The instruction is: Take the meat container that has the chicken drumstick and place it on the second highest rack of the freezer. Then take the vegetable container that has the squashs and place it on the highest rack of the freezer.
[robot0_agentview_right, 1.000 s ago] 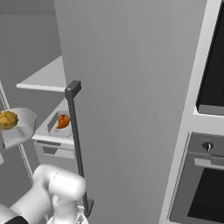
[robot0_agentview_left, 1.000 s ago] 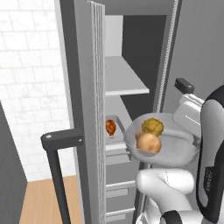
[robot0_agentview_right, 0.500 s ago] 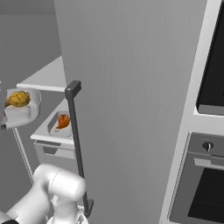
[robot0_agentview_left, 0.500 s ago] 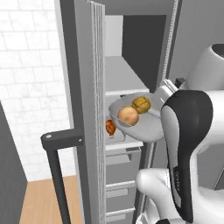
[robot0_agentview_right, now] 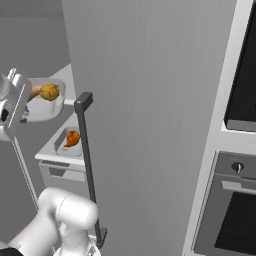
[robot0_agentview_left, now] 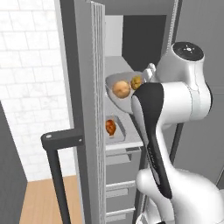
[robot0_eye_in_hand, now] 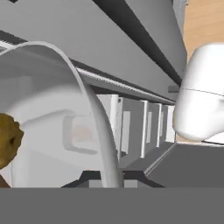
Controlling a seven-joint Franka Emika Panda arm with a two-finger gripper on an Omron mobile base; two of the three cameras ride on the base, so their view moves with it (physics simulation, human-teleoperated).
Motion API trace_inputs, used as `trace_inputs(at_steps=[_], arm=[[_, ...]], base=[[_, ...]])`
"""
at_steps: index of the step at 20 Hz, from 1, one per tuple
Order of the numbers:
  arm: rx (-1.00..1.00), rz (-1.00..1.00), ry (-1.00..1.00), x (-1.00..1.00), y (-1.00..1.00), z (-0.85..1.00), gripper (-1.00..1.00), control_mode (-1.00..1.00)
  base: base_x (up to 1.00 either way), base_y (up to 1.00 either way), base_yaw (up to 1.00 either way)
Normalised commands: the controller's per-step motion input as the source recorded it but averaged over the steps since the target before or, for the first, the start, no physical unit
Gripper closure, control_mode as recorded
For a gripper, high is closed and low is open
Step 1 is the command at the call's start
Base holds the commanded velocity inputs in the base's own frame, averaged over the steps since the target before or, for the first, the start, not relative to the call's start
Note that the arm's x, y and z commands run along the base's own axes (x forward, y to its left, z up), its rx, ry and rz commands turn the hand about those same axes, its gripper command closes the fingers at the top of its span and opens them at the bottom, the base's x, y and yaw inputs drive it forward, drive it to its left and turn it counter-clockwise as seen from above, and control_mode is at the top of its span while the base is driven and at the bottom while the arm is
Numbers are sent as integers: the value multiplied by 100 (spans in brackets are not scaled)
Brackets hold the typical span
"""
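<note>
The vegetable container (robot0_agentview_left: 117, 89) — a shallow, pale, smooth-walled bowl — hangs in the air inside the open freezer (robot0_agentview_left: 83, 87), above the shelf (robot0_agentview_left: 131, 140) that carries the meat container (robot0_agentview_left: 114, 130). In it lie the squashs (robot0_agentview_left: 121, 89): one rounded and pale orange, one knobbly and yellower. In the right base view the bowl (robot0_agentview_right: 47, 102) sits at the end of the white arm, beside the door's black bar handle (robot0_agentview_right: 86, 165). The glossy reddish chicken drumstick (robot0_agentview_right: 72, 138) rests in its flat grey tray below. Since half a second ago the bowl has risen well clear of the tray and moved deeper in. The fingers are hidden behind the wrist and the bowl's curved rim (robot0_eye_in_hand: 87, 100), so whether they pinch it I cannot tell — the hand view cuts off one squash at its left edge.
</note>
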Motion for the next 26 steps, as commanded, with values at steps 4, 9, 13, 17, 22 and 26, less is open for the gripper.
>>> trace_inputs(at_steps=[4,9,13,17,22,26], arm=[[2,-20,-3,100,64,0,100,-100],[1,-19,0,100,49,0,100,-100],[4,-15,0,100,19,0,100,-100],[6,-11,3,100,3,0,100,-100],[5,-8,3,100,0,-8,100,-100],[4,-8,5,98,0,-25,100,-100]], base=[[0,0,0],[0,0,0],[0,0,0],[0,0,0],[0,0,0],[0,0,0]])
